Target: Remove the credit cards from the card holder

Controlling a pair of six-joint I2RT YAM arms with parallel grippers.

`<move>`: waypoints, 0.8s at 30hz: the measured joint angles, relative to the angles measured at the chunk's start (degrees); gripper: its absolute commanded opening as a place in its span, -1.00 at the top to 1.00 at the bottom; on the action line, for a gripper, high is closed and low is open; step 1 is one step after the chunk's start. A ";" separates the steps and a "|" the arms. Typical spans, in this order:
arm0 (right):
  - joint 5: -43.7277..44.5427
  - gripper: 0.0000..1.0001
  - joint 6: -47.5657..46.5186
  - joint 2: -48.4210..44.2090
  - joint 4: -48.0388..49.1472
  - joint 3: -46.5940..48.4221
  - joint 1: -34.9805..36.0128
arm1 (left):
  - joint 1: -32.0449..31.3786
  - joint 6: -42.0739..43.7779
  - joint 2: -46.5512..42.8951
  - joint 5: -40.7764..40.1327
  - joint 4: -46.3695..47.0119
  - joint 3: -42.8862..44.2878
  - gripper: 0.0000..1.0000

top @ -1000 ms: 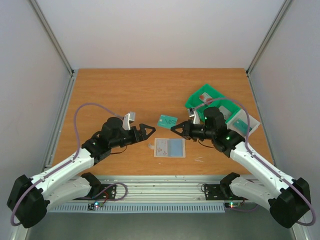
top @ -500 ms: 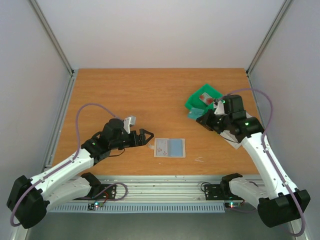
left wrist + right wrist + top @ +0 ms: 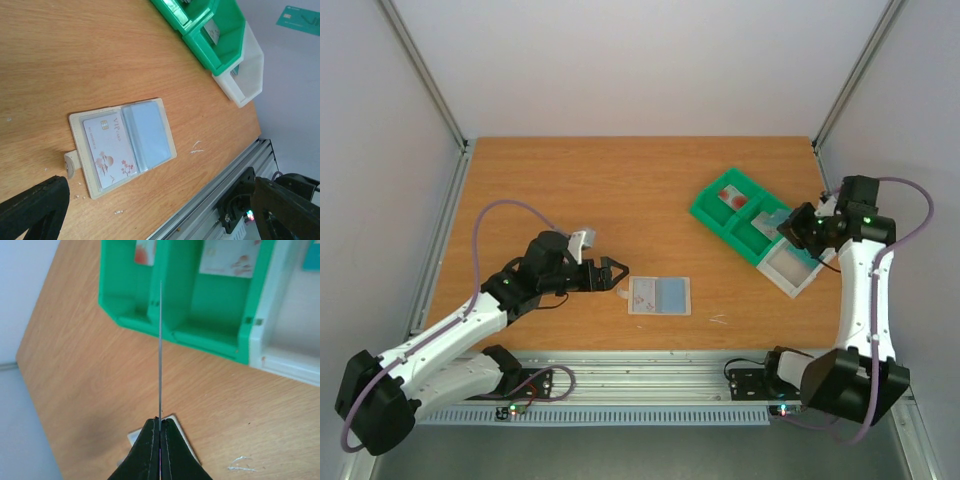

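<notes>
Top view: the left gripper (image 3: pixel 612 272), jaws wide apart, hovers just left of the open card holder (image 3: pixel 660 296), lower centre. The right gripper (image 3: pixel 788 228) is over the green tray (image 3: pixel 703 213), right.

Left wrist view: the holder's pockets hold a white card (image 3: pixel 107 150); the blue-grey side is empty.

Right wrist view: jaws clamped on a thin card (image 3: pixel 160 350), edge-on.

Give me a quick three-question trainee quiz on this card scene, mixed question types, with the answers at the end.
1. True or false: the card holder is empty.
2. Which gripper pinches a card? A left, B right, C neither.
3. Fill in: the left gripper is ____ (open or shut).
Key: 1 false, a white card sits inside; 2 B, the right gripper; 3 open.
</notes>
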 measured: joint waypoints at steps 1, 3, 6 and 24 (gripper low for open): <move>-0.79 0.98 -0.31 0.85 -0.13 0.00 -1.95 | 0.00 0.39 0.02 0.22 -0.20 0.09 -0.99; -1.60 0.98 -1.07 2.40 -0.13 0.00 -4.94 | 0.15 1.07 0.11 0.90 -0.68 0.09 -0.99; -1.81 0.98 -1.66 4.76 0.22 -0.09 -8.07 | 0.26 1.55 0.98 2.34 -0.76 0.09 -0.99; 11.15 0.98 -5.90 15.69 1.29 0.02 -11.28 | 0.37 -1.90 6.97 7.67 1.20 0.09 -0.99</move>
